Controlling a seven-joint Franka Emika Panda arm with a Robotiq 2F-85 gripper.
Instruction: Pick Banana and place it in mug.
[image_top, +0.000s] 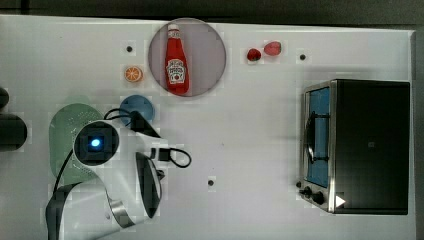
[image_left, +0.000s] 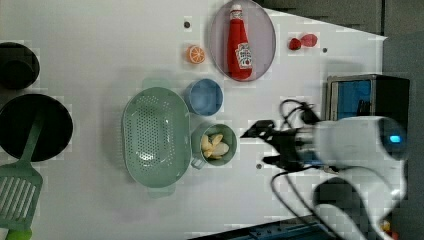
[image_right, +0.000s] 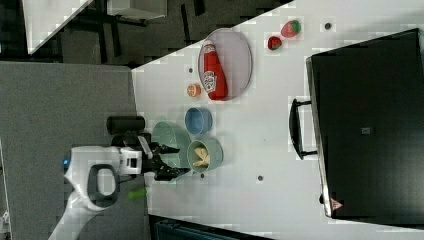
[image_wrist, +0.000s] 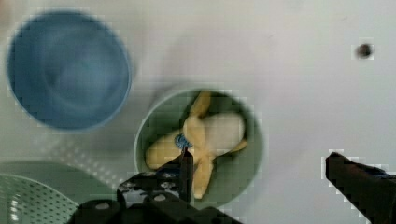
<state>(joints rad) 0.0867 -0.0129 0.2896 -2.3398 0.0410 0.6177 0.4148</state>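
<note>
White table (image_left: 100, 40): mug (image_left: 227, 131) half hides Banana (image_left: 215, 146).

text: none legible | ketchup bottle (image_top: 176, 62) label: unreadable | oven (image_top: 367, 146): white triangle mark

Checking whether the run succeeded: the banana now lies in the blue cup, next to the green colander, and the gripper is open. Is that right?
Not quite. The banana lies in the pale green mug, not the blue cup, which holds nothing; the left view shows it. The mug sits next to the colander, and the gripper is open.

Matt green mug (image_wrist: 243, 177); glossy ketchup bottle (image_top: 176, 62); brushed-metal toaster oven (image_top: 332, 145).
</note>
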